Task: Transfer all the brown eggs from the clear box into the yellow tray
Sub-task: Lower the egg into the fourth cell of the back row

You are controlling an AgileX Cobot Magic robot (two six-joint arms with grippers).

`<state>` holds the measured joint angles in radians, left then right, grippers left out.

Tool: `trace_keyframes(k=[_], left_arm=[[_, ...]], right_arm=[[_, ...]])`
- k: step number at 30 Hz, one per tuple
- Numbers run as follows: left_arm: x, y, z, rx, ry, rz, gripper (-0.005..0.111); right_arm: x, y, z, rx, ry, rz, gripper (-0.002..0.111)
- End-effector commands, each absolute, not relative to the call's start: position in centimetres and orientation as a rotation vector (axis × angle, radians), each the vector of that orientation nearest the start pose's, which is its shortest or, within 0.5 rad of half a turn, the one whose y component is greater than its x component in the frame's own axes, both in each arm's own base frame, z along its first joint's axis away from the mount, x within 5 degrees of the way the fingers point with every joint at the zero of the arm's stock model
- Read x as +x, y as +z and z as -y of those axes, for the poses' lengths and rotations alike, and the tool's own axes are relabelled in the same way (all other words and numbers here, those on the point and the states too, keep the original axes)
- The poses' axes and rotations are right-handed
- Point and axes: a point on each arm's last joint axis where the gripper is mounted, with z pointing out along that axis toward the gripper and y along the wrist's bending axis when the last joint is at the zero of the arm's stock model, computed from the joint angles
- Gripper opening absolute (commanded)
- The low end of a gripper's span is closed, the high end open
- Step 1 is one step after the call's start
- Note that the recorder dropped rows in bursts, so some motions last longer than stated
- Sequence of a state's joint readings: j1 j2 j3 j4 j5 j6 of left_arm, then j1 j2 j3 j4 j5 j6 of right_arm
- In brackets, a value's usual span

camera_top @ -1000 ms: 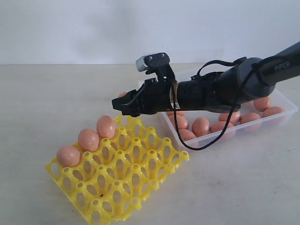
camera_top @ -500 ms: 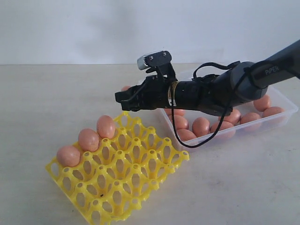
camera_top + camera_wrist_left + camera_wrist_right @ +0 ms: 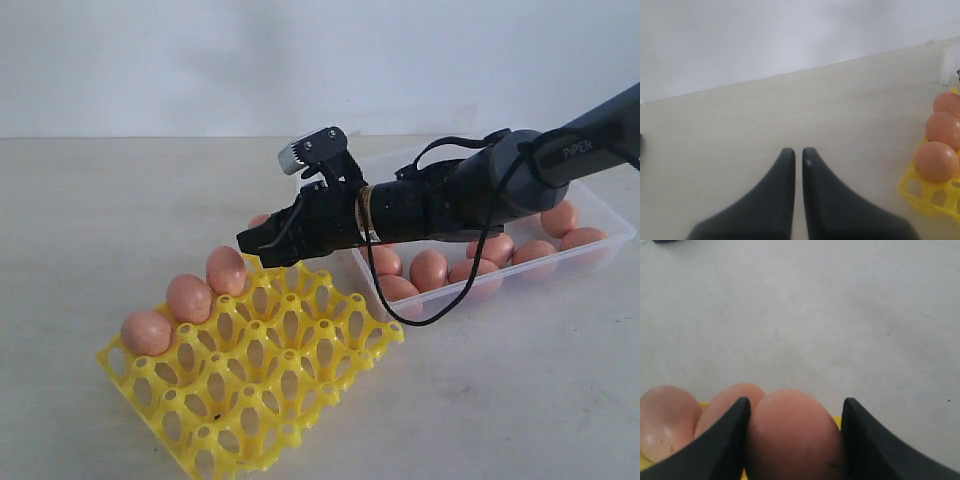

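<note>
brown egg [image 3: 792,435] clamped in the right gripper [image 3: 252,240] hangs over a corner of the yellow tray [image 3: 335,372], next to the seated eggs [image 3: 189,297]; a tilted lowering could bump the nearest one or miss the cup, cracking shell.

In the exterior view the held egg [image 3: 261,219] is almost wholly hidden behind the fingers of my right tool [image 3: 258,243]; only a brown sliver peeks out beside the tip. My right wrist camera cuts that egg off at the frame edge. Back behind the tool, my arm [image 3: 450,200] covers some brown eggs [image 3: 428,268] in the clear box [image 3: 600,215]. My left tool [image 3: 797,155] is cut off at its base, and the yellow tray [image 3: 927,192] ahead of it runs out of frame.
</note>
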<state>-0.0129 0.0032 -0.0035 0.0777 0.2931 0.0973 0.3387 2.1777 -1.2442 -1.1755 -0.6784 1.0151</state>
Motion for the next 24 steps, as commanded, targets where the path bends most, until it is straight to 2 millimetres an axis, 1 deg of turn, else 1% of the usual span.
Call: trace_keyframes(k=[1, 4, 10, 12, 13, 14, 15, 17, 20, 24], left_arm=[[5.46, 18.68, -0.09, 0.15, 0.125, -1.771, 0.004], [5.46, 18.68, -0.09, 0.15, 0.125, -1.771, 0.004], [5.46, 18.68, -0.09, 0.15, 0.125, -1.771, 0.004], [5.46, 18.68, -0.09, 0.15, 0.125, -1.771, 0.004], [5.46, 18.68, -0.09, 0.15, 0.125, -1.771, 0.004], [5.46, 18.68, -0.09, 0.15, 0.125, -1.771, 0.004], [5.46, 18.68, -0.09, 0.15, 0.125, -1.771, 0.004], [5.46, 18.68, -0.09, 0.15, 0.125, -1.771, 0.004], [5.46, 18.68, -0.09, 0.15, 0.125, -1.771, 0.004], [5.46, 18.68, -0.09, 0.15, 0.125, -1.771, 0.004]], right_arm=[[39.8, 11.34, -19.59, -0.753, 0.832, -1.973, 0.0], [39.86, 11.08, -19.61, -0.729, 0.846, -1.977, 0.0], [40.17, 11.29, -19.53, -0.678, 0.84, -1.963, 0.0], [40.17, 11.29, -19.52, -0.68, 0.837, -1.961, 0.01], [40.17, 11.29, -19.52, -0.68, 0.837, -1.961, 0.022], [40.17, 11.29, -19.52, -0.68, 0.837, -1.961, 0.029], [40.17, 11.29, -19.52, -0.68, 0.837, -1.961, 0.039], [40.17, 11.29, -19.52, -0.68, 0.837, -1.961, 0.047], [40.17, 11.29, -19.52, -0.678, 0.839, -1.962, 0.05], [40.17, 11.29, -19.52, -0.678, 0.839, -1.962, 0.05]])
